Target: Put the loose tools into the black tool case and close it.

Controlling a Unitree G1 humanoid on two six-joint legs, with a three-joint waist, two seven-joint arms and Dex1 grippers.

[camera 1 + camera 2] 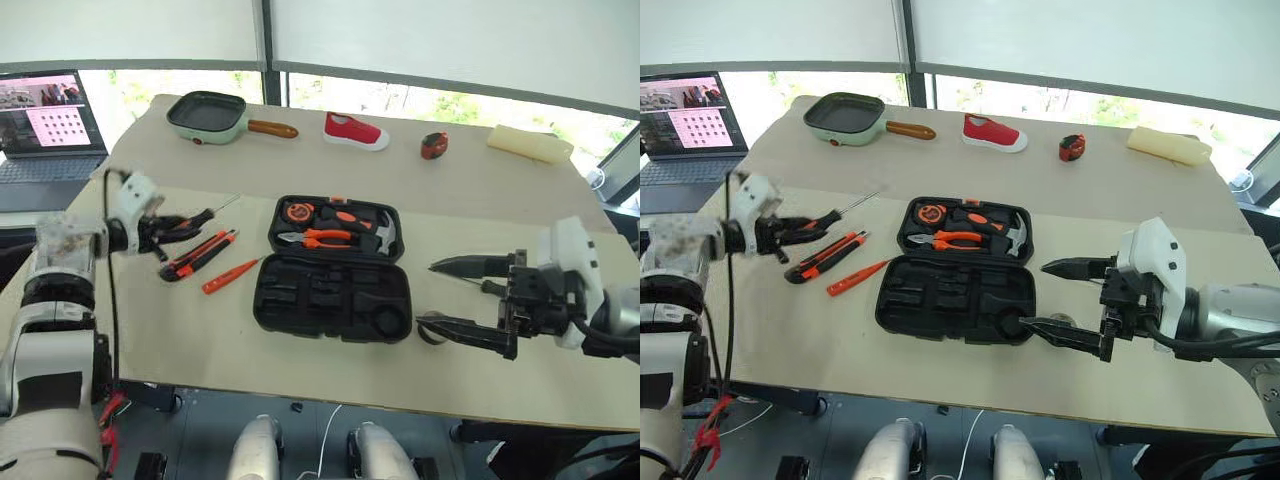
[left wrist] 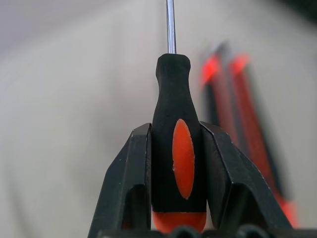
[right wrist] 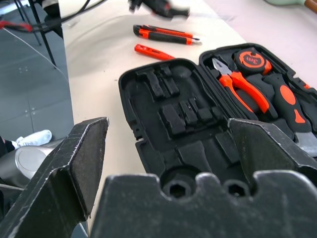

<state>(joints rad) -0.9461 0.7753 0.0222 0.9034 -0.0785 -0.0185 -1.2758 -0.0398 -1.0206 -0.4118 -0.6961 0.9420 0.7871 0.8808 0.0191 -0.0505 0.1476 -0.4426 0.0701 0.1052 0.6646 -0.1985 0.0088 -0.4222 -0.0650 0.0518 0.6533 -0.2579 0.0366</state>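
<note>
While open, black tool case (image 1: 332, 285) shows empty moulded slots.

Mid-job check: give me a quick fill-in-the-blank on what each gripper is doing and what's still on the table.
1. The left gripper is shut on a ____.
2. The right gripper, beside the case, is ____.
3. The case's lid is ____, with pliers in the far half.
4. The utility knife and the tester screwdriver lie on the ____, left of the case.

Missing words: screwdriver; open; open; table
</note>
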